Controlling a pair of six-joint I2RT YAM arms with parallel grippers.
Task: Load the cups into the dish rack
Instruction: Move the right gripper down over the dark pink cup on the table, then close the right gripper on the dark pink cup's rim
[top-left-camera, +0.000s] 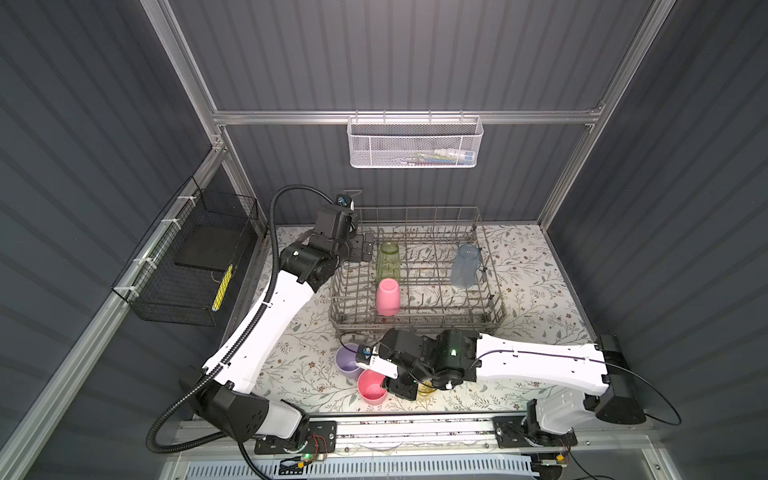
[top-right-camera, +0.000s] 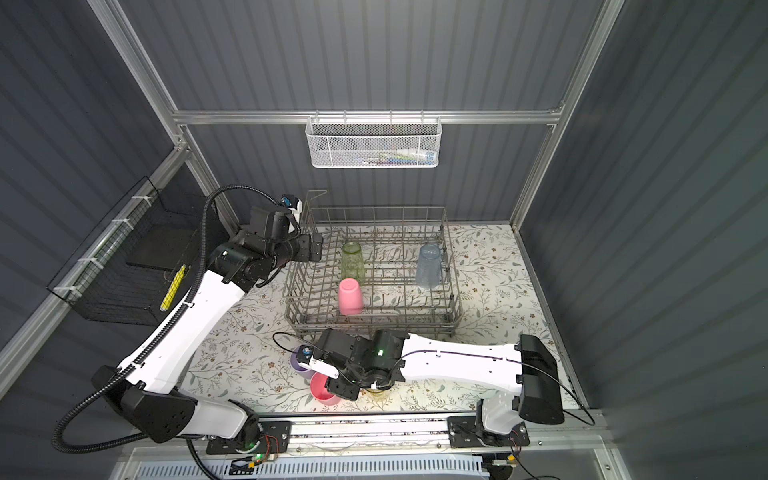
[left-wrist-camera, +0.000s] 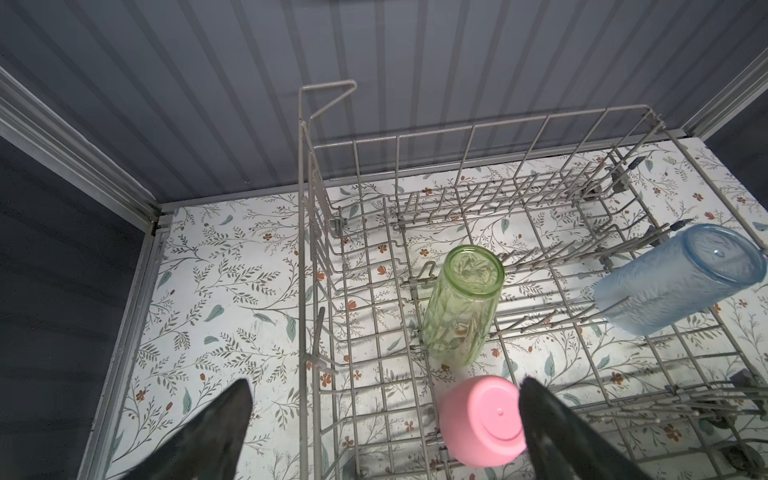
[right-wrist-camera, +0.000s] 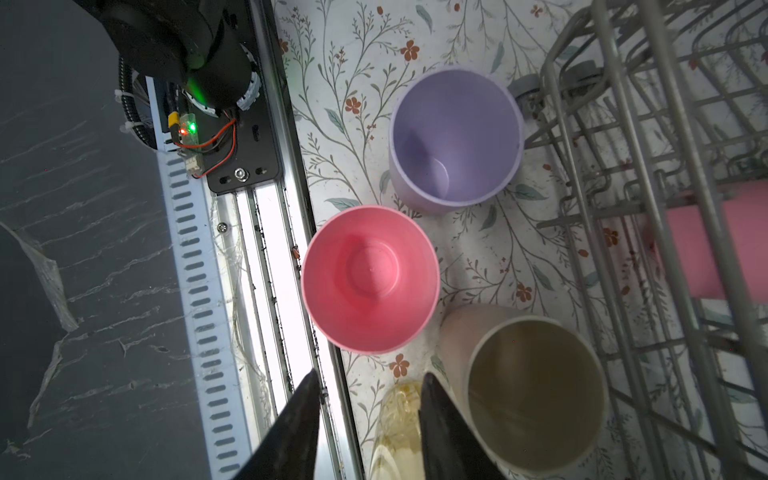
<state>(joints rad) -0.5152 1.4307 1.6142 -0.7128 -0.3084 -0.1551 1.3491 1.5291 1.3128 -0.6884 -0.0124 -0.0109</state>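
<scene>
left hand released | right hand: cannot tell | racked pink cup inverted, axis upright

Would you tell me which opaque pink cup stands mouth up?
The pink cup on the table beside the lilac cup; the other pink cup sits inverted in the grey wire rack.

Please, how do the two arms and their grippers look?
Both the left arm and the right arm have white shells with black joints. A black ribbed hose runs along the left one; a green light glows on the right one. The left gripper and right gripper are dark and taper to narrow tips.
</scene>
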